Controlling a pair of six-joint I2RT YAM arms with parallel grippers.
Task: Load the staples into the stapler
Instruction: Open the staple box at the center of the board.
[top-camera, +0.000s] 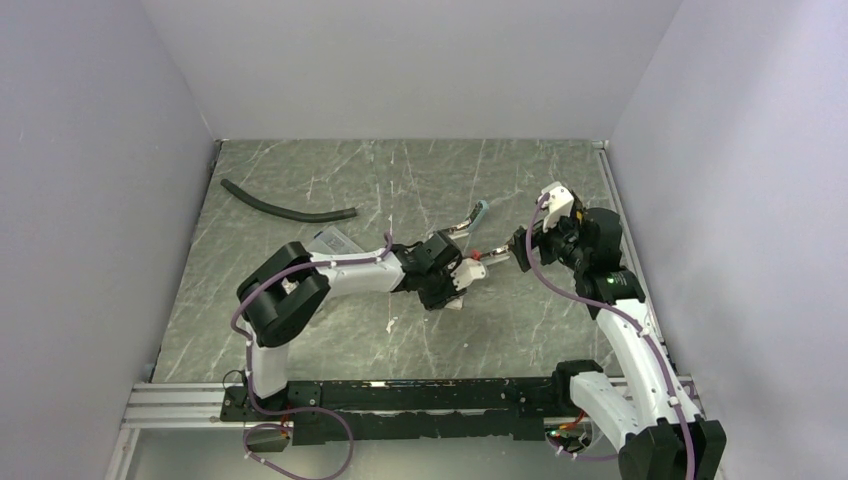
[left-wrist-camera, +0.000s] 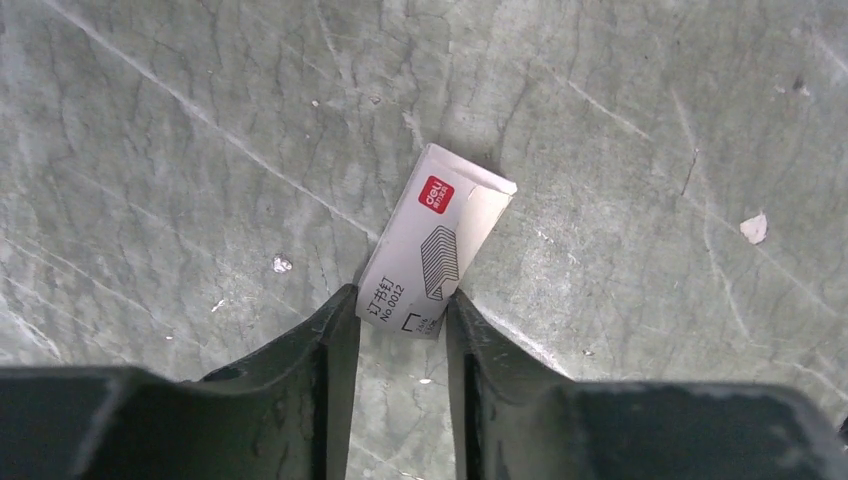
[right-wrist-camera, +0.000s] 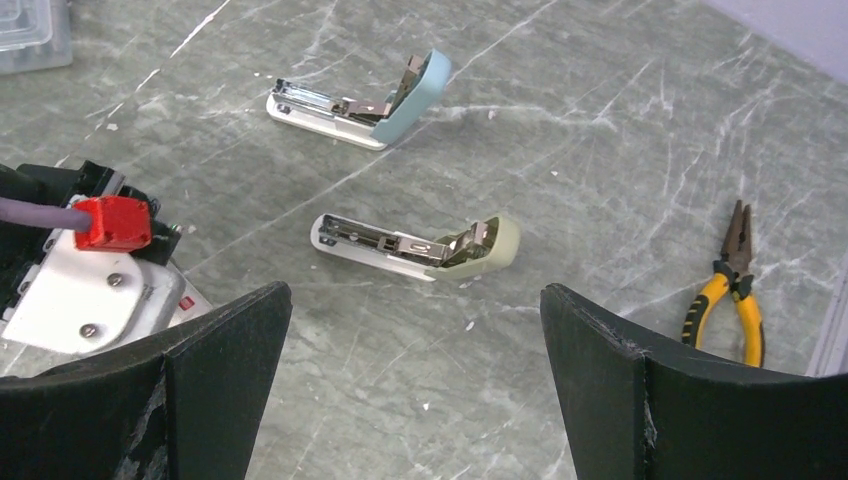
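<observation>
Left white-and-black robot arm (top-camera: 340, 272): forearm stretched toward 3 o'clock, left gripper (left-wrist-camera: 400, 300) angled down, black fingers (left-wrist-camera: 300, 370) pinching near end of small white cardboard staple box (left-wrist-camera: 440, 240). Right white-and-black robot arm (top-camera: 630, 340): reaching toward 11 o'clock, right gripper (right-wrist-camera: 415, 300) spread wide.

Staplers: two. One blue stapler (right-wrist-camera: 365, 108), one pale green stapler (right-wrist-camera: 420, 250).
Staple box (left-wrist-camera: 437, 240): one, white with red mark.
Pliers (right-wrist-camera: 738, 270): one pair, yellow handles.
Clear plastic case (right-wrist-camera: 30, 35): one, only corner seen.
Black bent strip (top-camera: 290, 212): one.
Robot arms: two, left arm (top-camera: 350, 272) and right arm (top-camera: 625, 330).
Left fingers (left-wrist-camera: 325, 345): two.
Right fingers (right-wrist-camera: 225, 345): two.
Counter (top-camera: 500, 330): one.
Small white bits on counter: several, too tiny to count.
</observation>
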